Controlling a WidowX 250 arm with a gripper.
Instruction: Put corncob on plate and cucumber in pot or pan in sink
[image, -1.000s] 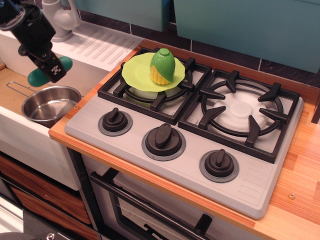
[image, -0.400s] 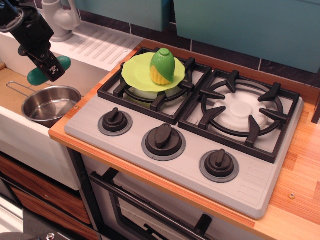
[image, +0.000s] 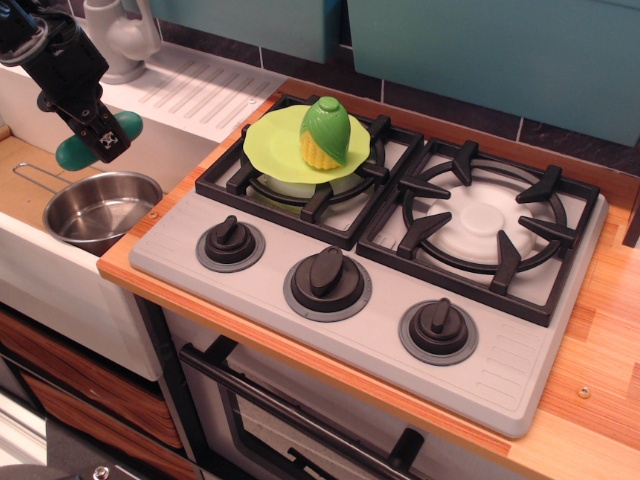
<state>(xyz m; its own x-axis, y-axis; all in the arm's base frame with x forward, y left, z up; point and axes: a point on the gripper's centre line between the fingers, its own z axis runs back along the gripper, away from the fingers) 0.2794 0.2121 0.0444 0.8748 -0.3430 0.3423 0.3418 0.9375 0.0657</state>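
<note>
Gripper: black gripper (image: 100, 143) hangs over the sink, fingers closed across the middle of the cucumber (image: 75, 150), which shows as a teal end either side of them.
Cucumber: held in the air, tilted, above and just behind the pot's far rim; not touching it.
Pot: steel pot (image: 100, 207) sits on the sink's (image: 25, 165) tan bottom, wire handle pointing left, bowl empty.
Step in hand: lowering the cucumber into the pot, by my reading.
How to do it well: bring it forward over the bowl's centre, level it so both ends clear the rim, go low, then let go.
Risk: released from here, one end may catch the rim and roll out.
Corncob: corncob (image: 324, 133) already on the plate (image: 270, 145), on the left burner (image: 300, 180); that half looks done.
</note>
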